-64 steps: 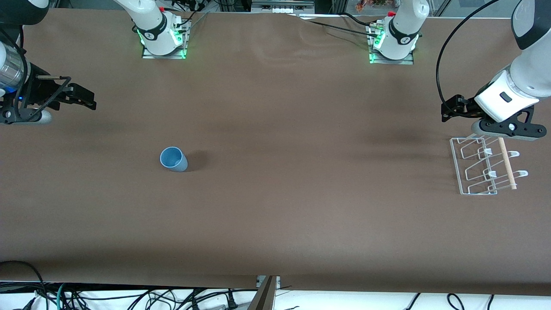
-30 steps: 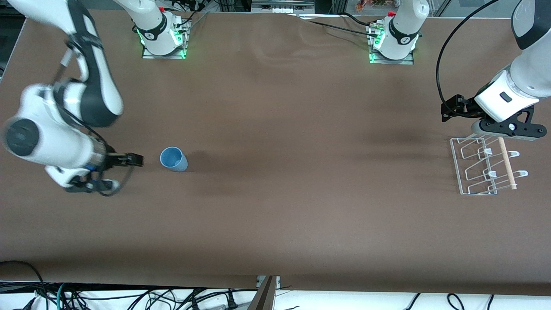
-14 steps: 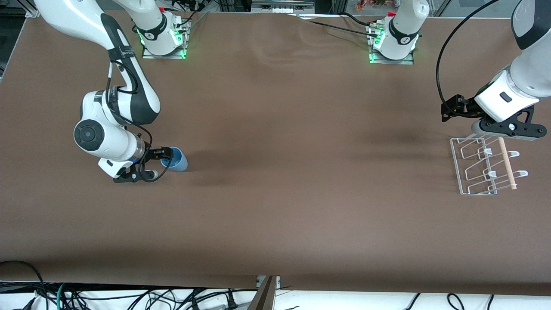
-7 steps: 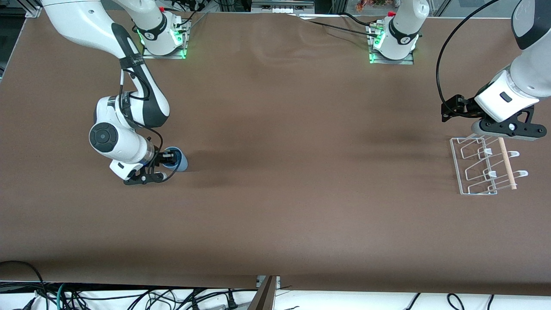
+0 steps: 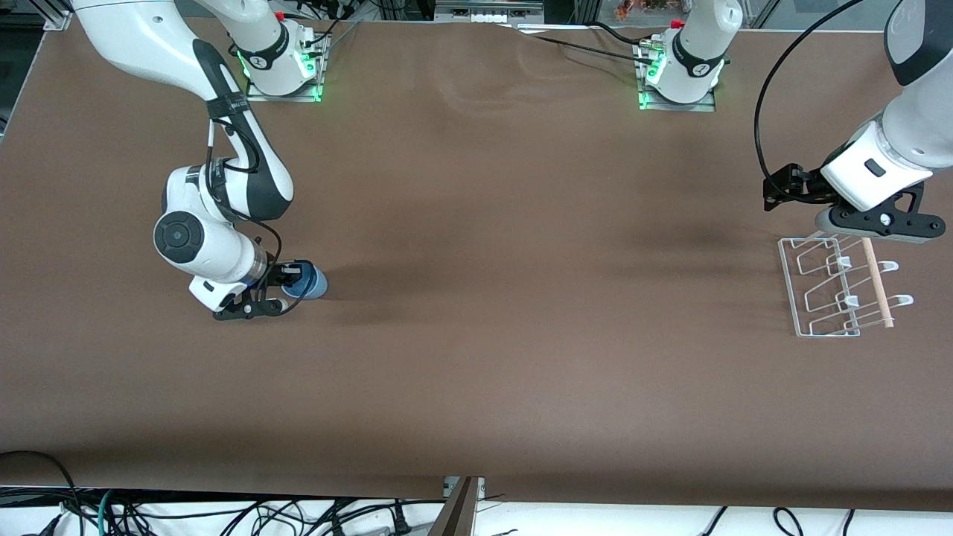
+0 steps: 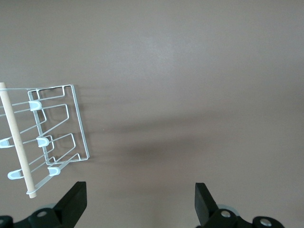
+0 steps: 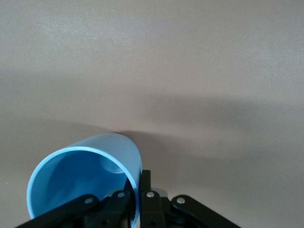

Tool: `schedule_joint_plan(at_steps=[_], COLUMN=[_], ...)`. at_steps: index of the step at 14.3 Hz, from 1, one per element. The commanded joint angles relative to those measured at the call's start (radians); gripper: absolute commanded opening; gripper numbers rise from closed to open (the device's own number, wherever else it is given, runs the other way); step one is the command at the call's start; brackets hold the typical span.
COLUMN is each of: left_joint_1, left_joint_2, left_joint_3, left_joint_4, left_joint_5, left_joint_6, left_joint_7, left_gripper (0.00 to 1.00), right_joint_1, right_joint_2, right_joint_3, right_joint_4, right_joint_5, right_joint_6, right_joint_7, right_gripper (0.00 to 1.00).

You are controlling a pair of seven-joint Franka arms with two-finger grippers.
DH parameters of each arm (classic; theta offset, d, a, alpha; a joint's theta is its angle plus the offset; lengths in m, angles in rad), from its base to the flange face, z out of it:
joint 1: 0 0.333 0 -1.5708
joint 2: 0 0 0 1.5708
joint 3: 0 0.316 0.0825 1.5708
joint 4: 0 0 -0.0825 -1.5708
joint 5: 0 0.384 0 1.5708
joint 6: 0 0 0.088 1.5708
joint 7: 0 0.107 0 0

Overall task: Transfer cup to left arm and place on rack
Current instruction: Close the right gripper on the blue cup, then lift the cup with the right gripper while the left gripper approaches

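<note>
The light-blue cup (image 5: 307, 281) stands on the brown table toward the right arm's end. My right gripper (image 5: 292, 274) is shut on the cup's rim, one finger inside and one outside the wall. In the right wrist view the cup (image 7: 85, 178) looks tilted, its wall pinched between the right gripper (image 7: 137, 192) fingers. The white wire rack (image 5: 841, 286) with its wooden dowel sits at the left arm's end. My left gripper (image 5: 782, 195) hangs open and waits high over the table, off to the side of the rack. The left wrist view shows the rack (image 6: 50, 135) and the left gripper (image 6: 141, 202) with nothing between its fingers.
The two arm bases (image 5: 281, 67) (image 5: 681, 71) stand along the table edge farthest from the front camera. A black cable (image 5: 767, 97) loops beside the left arm. Bare brown table lies between cup and rack.
The right arm swept in from the table's end to the cup and its gripper closed on the rim; the cup has tipped slightly. The left arm has not moved.
</note>
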Motion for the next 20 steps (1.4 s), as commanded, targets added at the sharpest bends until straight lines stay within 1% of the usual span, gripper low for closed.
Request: schedule_joint_plan(at_steps=[1,3,4,5,7,9,10,12,13,14,16,18,20], left_joint_1=[0.006,0.006,0.006,0.006,0.006,0.006,0.006,0.002,-0.006,-0.007,-0.010,-0.020,-0.036], left_joint_2=[-0.007,-0.007,-0.007,-0.007,-0.007,-0.007,-0.007,-0.001,0.001,0.001,0.007,0.016,0.039], left_joint_3=[-0.004,-0.004,-0.004,-0.004,-0.004,-0.004,-0.004,-0.005,-0.007,-0.008,-0.009,-0.018,-0.024], left_joint_4=[0.004,0.004,0.004,0.004,0.004,0.004,0.004,0.004,0.004,0.004,0.004,0.019,0.038], left_joint_5=[-0.024,-0.024,-0.024,-0.024,-0.024,-0.024,-0.024,-0.025,-0.045,-0.079,-0.131,-0.134,-0.142], left_joint_6=[-0.009,-0.009,-0.009,-0.009,-0.009,-0.009,-0.011,-0.020,-0.047,-0.079,-0.118,-0.118,-0.116], left_joint_7=[0.000,0.000,0.000,0.000,0.000,0.000,0.000,0.000,0.001,0.003,0.010,0.074,0.159], left_gripper=[1.00,1.00,1.00,1.00,1.00,1.00,1.00,1.00,1.00,1.00,1.00,1.00,1.00], right_joint_1=[0.014,0.048,0.059,0.077,0.105,0.134,0.174,0.227,0.267,0.299,0.353,0.402,0.451], right_joint_2=[-0.017,-0.009,-0.004,-0.004,-0.001,-0.001,-0.001,0.002,0.006,0.008,0.011,0.037,0.048], right_joint_3=[0.003,0.014,0.017,0.017,0.017,0.017,0.017,0.018,0.021,0.021,0.021,0.023,0.023], right_joint_4=[0.067,0.185,0.230,0.265,0.351,0.387,0.404,0.460,0.494,0.522,0.572,0.623,0.641], right_joint_5=[0.014,0.025,0.054,0.112,0.285,0.466,0.547,0.686,0.746,0.763,0.766,0.766,0.766], right_joint_6=[-0.070,-0.190,-0.219,-0.221,-0.219,-0.207,-0.193,-0.184,-0.184,-0.184,-0.166,-0.085,0.010], right_joint_7=[0.084,0.227,0.303,0.369,0.472,0.613,0.681,0.772,0.814,0.847,0.957,1.029,1.088], right_gripper=[0.00,0.00,0.00,0.00,0.00,0.00,0.00,0.00,0.00,0.00,0.00,0.00,0.00])
